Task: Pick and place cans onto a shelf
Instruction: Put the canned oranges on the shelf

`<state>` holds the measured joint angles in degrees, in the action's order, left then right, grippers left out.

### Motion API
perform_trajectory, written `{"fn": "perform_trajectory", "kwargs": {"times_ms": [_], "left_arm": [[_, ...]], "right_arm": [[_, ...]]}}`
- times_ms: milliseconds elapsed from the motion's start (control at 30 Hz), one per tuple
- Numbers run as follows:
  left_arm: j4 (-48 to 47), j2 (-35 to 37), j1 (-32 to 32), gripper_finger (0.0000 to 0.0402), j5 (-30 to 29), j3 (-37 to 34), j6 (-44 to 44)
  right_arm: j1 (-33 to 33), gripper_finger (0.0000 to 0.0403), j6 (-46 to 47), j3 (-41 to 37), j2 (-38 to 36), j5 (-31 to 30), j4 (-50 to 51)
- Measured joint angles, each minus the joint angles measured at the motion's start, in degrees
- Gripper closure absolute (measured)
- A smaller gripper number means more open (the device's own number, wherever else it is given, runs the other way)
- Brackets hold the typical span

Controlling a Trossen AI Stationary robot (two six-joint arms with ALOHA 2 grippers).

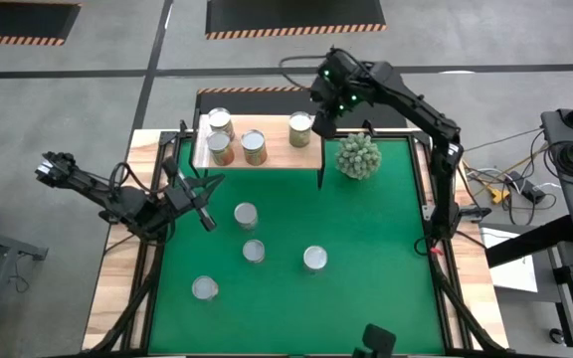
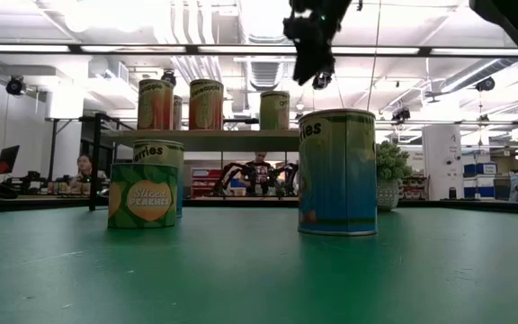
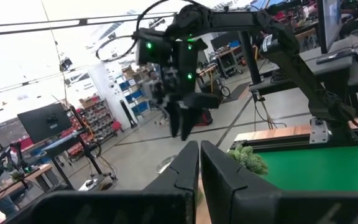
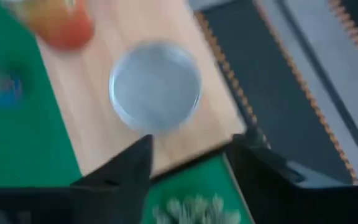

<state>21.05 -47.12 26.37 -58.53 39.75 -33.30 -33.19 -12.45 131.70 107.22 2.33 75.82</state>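
Cans are split between two places: four stand on the shelf at the table's far edge, three bunched at its left end and one alone near its right end, while four more stand well apart on the green mat, at and. The right arm reaches over the shelf's right end, its gripper hovering just beside and above the lone can; the fingers stand apart with nothing between them, the can's silver top showing beyond them. The left arm waits at the mat's left edge, its gripper fully closed and empty. A spiky green plant sits on the mat just off the shelf's right end.
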Motion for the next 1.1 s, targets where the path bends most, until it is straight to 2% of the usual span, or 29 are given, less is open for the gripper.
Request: {"fn": "perform_trajectory", "kwargs": {"times_ms": [133, 267, 400, 533, 667, 900, 1100], "left_arm": [[-0.06, -0.38, 0.00, 0.0402, 0.01, 0.00, 0.13], [-0.07, -0.49, 0.00, 0.0402, 0.01, 0.00, 0.12], [-0.06, -0.49, 0.00, 0.0402, 0.01, 0.00, 0.13], [-0.08, -0.49, 0.00, 0.0402, 0.01, 0.00, 0.13], [-0.06, -0.49, 0.00, 0.0402, 0.01, 0.00, 0.13], [-0.06, -0.49, 0.00, 0.0402, 0.01, 0.00, 0.18], [-0.08, -0.49, 0.00, 0.0402, 0.01, 0.00, 0.67]], "right_arm": [[-0.89, 0.0318, -0.30, -4.93, 0.00, -0.85, -0.93], [-0.86, 0.0384, -0.71, -9.88, 0.04, -1.00, -6.64], [0.10, 0.0389, -0.96, -13.23, 0.04, 0.85, -9.11], [1.55, 0.0390, -0.90, -14.86, 0.04, 6.34, -12.81], [4.22, 0.0390, -0.78, -15.36, 0.04, 6.72, -19.54], [6.25, 0.0390, -3.59, -10.96, -0.28, 6.70, -15.15], [3.02, 0.0390, -3.75, -10.74, -0.35, 5.18, -14.88]]}}
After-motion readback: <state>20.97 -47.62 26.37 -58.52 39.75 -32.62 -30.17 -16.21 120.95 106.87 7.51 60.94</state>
